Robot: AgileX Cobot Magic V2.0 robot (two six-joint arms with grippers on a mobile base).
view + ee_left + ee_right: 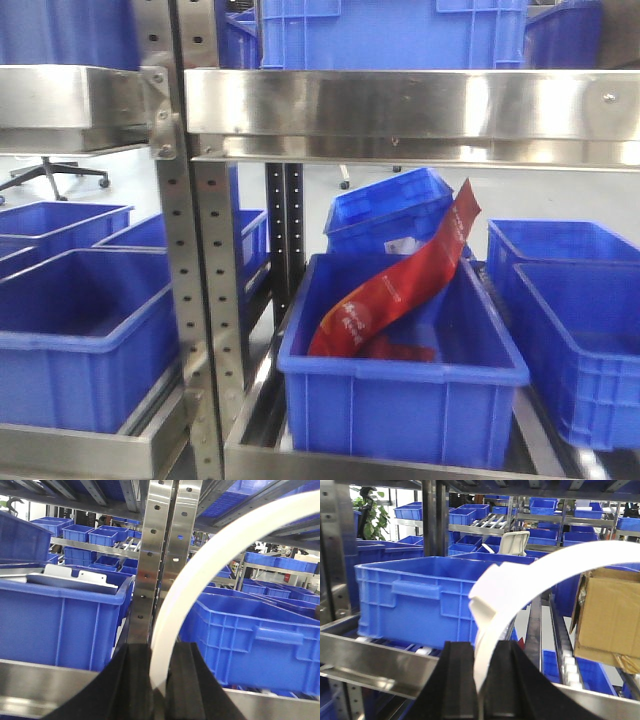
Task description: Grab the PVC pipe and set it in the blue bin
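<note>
- Where the two black fingers of my left gripper (pixel 160 647) meet, they are clamped on a white pipe (pixel 165 630). It rises from between them and arcs up to the right, out of frame.
- My right gripper (pixel 481 645) is likewise pinched tight on white curved pipe (pixel 555 565), which has a stepped joint a little above the fingers. I cannot tell whether both grips are on one length.
- In both wrist views the pipe hangs in the air, inside no bin.
- Left wrist view, just behind the pipe: a punched steel post (pixel 157 555). Left of the post is a near bin (pixel 60 625) with white plastic-looking pieces lying in its top.
- Right wrist view: a ribbed bin (pixel 420 600) sits on the shelf left of the pipe, and a cardboard box (pixel 610 610) sits to its right.
- Front view: an open front bin (pixel 400 420) stands on the lower shelf under a steel beam (pixel 400 105). A red packet (pixel 410 285) leans across it, its upper end standing above the back rim.
- Far off: rows of blue bins on racks and a potted plant (pixel 375 515).
</note>
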